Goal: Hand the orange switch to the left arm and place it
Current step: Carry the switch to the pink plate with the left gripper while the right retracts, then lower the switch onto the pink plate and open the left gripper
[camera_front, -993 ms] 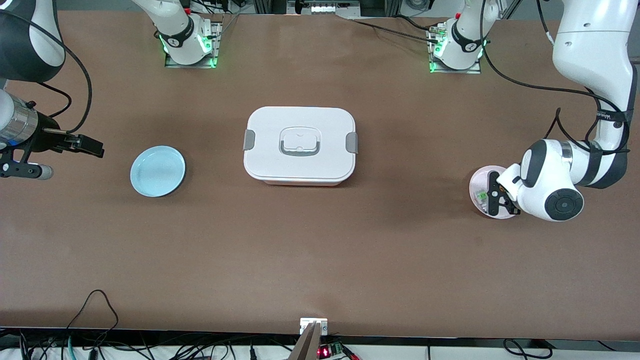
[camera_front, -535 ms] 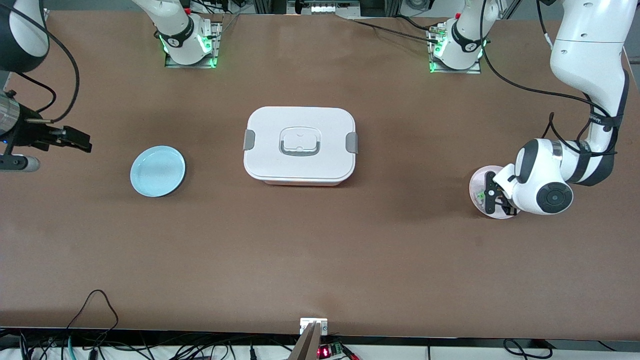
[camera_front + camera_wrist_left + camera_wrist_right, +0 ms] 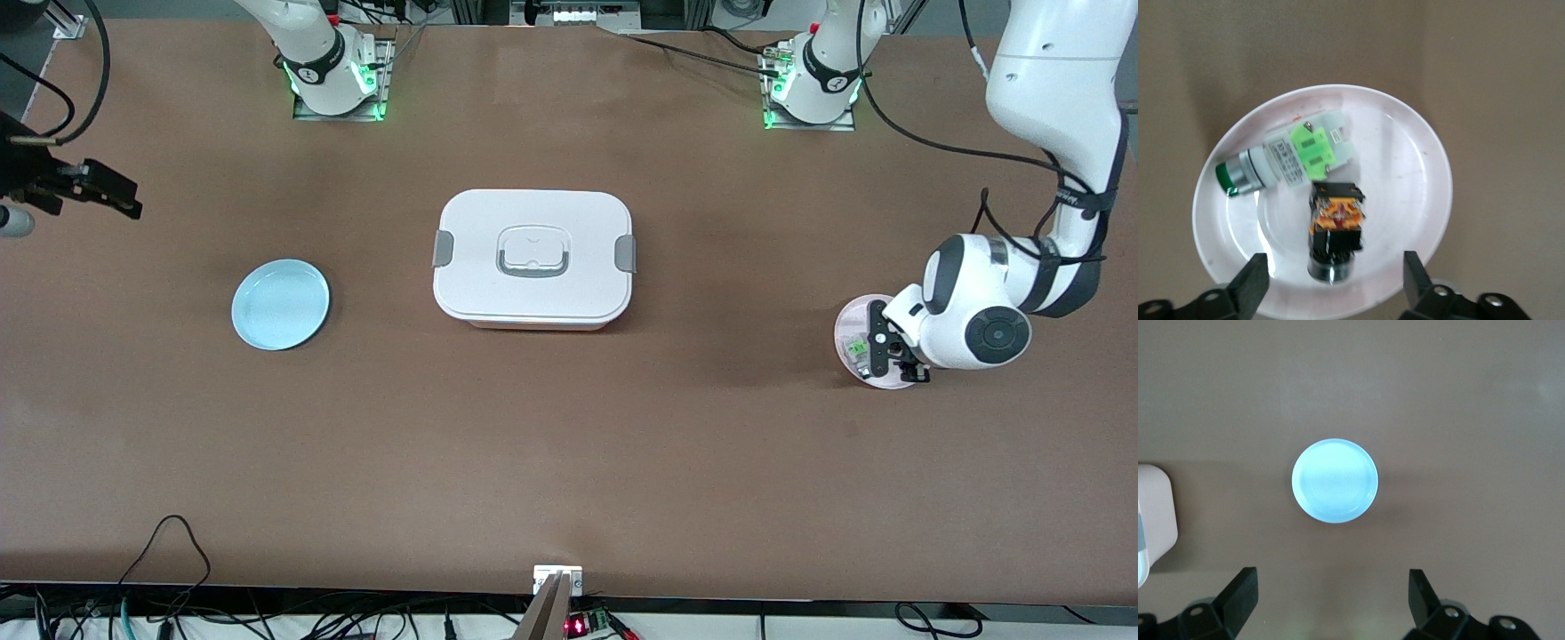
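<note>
1 orange switch (image 3: 1333,230), left wrist view only

The brown table (image 3: 569,444) is carrying the white box (image 3: 533,258), with a blue plate (image 3: 280,304) toward the right arm's end and a pink plate (image 3: 849,322) toward the left arm's end.

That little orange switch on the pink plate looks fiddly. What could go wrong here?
1. The orange switch lies touching the green switch on the pink plate; the open left gripper might nudge or grab the wrong one.
2. The box sits between this plate and the blue plate, so a low carry could hit it.
</note>
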Available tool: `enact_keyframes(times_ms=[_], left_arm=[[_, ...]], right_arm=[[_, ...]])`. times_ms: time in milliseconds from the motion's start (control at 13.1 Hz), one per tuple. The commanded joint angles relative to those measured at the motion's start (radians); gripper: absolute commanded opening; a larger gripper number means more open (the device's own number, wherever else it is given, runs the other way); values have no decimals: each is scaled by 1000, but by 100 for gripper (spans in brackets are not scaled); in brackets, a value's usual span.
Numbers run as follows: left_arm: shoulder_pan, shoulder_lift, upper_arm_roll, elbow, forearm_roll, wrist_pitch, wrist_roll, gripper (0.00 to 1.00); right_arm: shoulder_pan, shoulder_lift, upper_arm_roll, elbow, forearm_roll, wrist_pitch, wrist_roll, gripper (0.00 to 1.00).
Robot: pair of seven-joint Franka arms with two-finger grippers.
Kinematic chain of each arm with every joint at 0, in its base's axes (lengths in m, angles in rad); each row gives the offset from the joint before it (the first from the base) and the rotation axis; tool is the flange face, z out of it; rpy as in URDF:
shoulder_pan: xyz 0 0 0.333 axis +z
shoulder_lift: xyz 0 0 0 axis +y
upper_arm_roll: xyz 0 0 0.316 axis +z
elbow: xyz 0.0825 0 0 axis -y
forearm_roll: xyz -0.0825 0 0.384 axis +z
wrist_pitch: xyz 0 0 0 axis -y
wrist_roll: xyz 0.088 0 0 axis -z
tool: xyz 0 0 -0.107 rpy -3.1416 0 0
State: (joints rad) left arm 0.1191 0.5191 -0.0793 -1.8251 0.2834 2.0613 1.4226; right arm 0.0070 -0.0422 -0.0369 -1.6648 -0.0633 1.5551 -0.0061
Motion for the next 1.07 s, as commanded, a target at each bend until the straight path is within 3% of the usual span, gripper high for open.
enact_keyframes(times_ms=[0,153,382,611,916,993], left_arm=[[-6,-140,-13,-22,20,-134,-117,100],[-6,-186,-49,32,10,-249,-235,100],[-6,-231,-121,185,-49,-499,-518,100],[-10,-229,-160,341,-110,-662,-820,100],[-24,-373,-139,262,-187,-627,-1047,100],[-51,-425,-94,203,-202,-551,-1057,100]], right_arm=[[-1,-42,0,-33,5,-32,-3,100],[-1,-53,-1,-33,5,-33,-2,100],[-1,-62,-5,-35,7,-43,-2,100],[-1,-70,-5,-32,7,-64,5,100],[-1,-71,-11,-30,7,-64,15,100],[-1,-71,-14,-30,7,-64,15,100]])
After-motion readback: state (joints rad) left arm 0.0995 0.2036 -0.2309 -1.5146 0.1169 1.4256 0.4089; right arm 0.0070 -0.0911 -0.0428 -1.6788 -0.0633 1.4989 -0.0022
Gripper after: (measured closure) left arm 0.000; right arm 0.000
